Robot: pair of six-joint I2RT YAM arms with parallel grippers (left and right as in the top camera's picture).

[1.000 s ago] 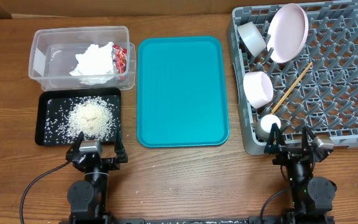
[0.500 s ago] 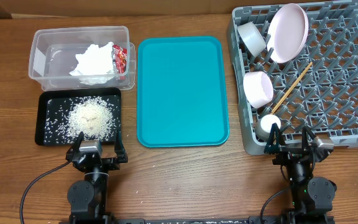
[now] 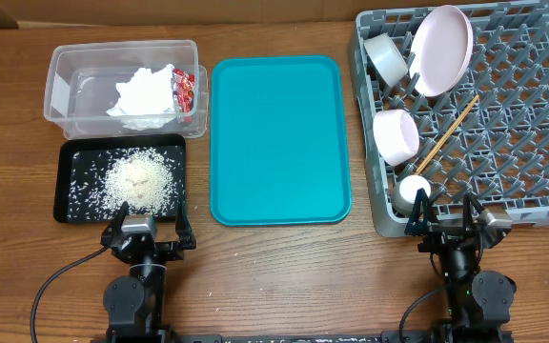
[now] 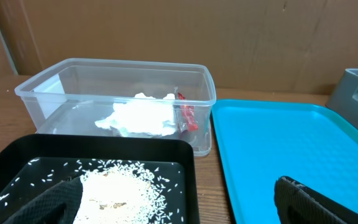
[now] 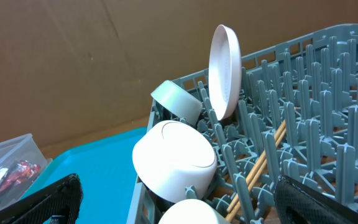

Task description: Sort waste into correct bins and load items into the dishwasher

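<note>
The grey dish rack (image 3: 532, 114) (image 5: 328, 99) at the right holds a white plate (image 3: 443, 50) (image 5: 224, 71) on edge, a white bowl (image 3: 396, 135) (image 5: 174, 162), two white cups (image 3: 412, 194) (image 5: 191, 213) and wooden chopsticks (image 3: 449, 131) (image 5: 260, 165). The clear tub (image 3: 127, 86) (image 4: 114, 102) contains a crumpled napkin (image 3: 144, 95) (image 4: 140, 116) and a red wrapper (image 3: 185, 92) (image 4: 185, 116). Rice (image 3: 139, 181) (image 4: 120, 193) lies in the black tray (image 3: 70, 186) (image 4: 17, 162). My left gripper (image 3: 148, 232) (image 4: 179, 214) and right gripper (image 3: 449, 221) (image 5: 176, 214) stand open and hold nothing, at the table's front edge.
A flat teal tray (image 3: 277, 138) (image 4: 278, 149) lies between the bins and the rack with nothing on it. A brown cardboard wall rises behind the table.
</note>
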